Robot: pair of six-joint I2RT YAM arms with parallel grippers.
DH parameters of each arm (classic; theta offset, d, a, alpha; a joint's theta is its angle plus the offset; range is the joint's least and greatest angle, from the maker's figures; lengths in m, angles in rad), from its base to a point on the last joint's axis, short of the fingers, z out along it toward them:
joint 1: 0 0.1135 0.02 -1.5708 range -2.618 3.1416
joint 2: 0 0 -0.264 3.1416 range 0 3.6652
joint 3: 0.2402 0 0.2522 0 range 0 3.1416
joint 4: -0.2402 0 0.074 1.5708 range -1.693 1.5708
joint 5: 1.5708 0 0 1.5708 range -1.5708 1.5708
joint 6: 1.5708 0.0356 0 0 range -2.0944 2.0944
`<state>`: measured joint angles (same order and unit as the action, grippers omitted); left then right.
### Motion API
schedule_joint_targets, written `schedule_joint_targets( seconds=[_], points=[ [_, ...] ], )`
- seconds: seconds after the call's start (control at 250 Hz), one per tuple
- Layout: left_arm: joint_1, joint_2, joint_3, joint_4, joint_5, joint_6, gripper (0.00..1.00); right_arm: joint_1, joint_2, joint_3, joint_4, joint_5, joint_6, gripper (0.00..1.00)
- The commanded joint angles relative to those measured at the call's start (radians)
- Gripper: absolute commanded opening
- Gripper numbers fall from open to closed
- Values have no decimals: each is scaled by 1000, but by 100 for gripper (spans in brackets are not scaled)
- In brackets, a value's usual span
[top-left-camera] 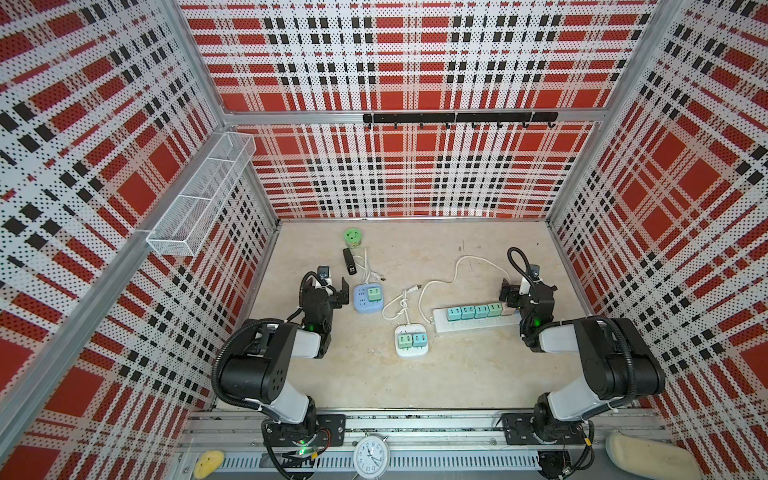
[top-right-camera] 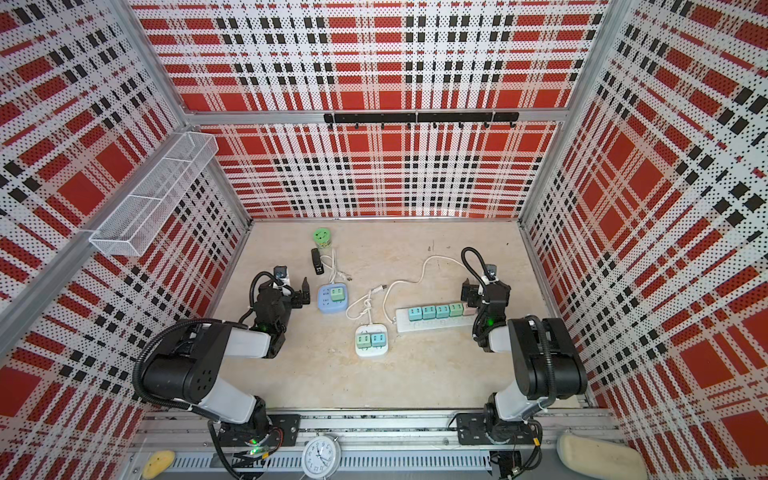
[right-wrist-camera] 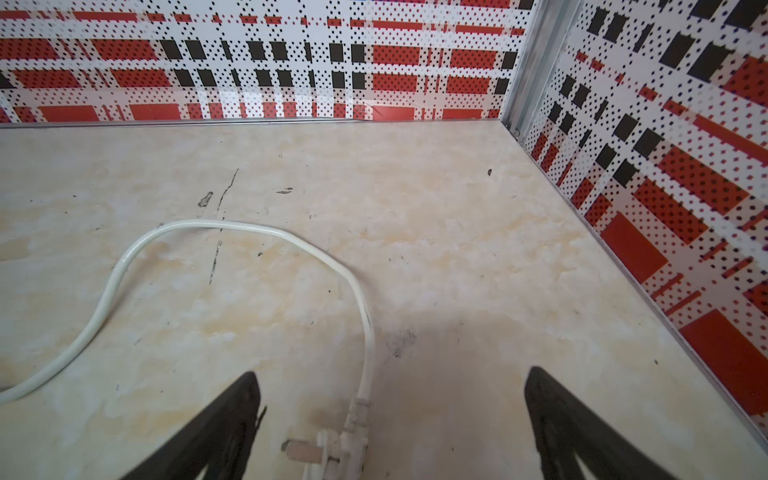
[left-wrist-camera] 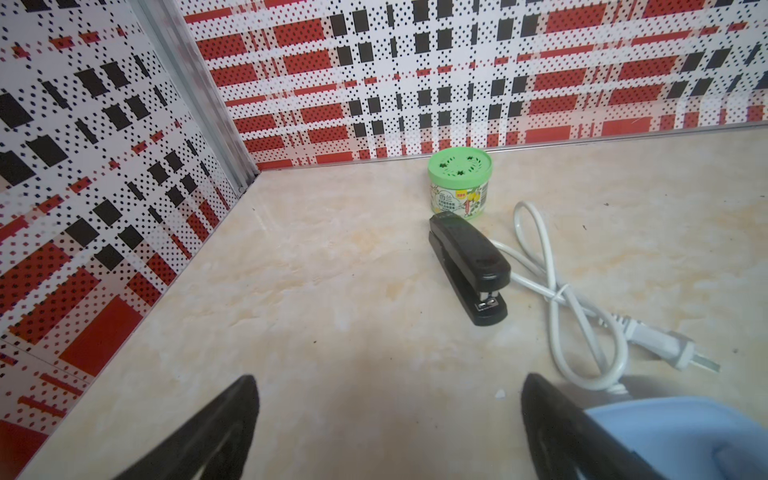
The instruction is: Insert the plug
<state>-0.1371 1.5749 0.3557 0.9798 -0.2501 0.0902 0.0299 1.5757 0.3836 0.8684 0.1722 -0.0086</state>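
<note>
The long power strip [top-left-camera: 469,325] lies on a marbled tabletop [top-left-camera: 457,374] inside plaid walls [top-left-camera: 415,166].

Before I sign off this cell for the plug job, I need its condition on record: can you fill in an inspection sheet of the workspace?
Surface: beige tabletop, few dark scuffs.
Job's things: blue cube socket, small white strip, long white strip, all carrying green adapters; loose white plug lying between them.
Clutter: green can, black stapler, far left.
Grippers: left gripper and right gripper open, empty.
Cables: white cords looped loosely on the surface.
Surroundings: plaid walls, wire basket, hook rail, clock.
</note>
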Motion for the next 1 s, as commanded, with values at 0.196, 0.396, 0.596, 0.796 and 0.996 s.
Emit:
schedule_joint_targets(
  seconds=[0.196, 0.396, 0.596, 0.796, 0.996],
  points=[
    [6, 5, 20, 19, 15, -6, 99, 8, 9, 6, 71, -5, -23, 100],
    [9, 5, 22, 16, 18, -7, 99, 7, 13, 6, 77, -4, -25, 100],
    [9, 4, 23, 14, 21, -9, 99, 8, 15, 6, 78, -2, -27, 100],
    [11, 6, 23, 13, 21, -8, 99, 8, 15, 6, 78, -2, -27, 100],
    [10, 6, 22, 13, 21, -9, 99, 8, 15, 7, 79, -3, -26, 100]
  ],
)
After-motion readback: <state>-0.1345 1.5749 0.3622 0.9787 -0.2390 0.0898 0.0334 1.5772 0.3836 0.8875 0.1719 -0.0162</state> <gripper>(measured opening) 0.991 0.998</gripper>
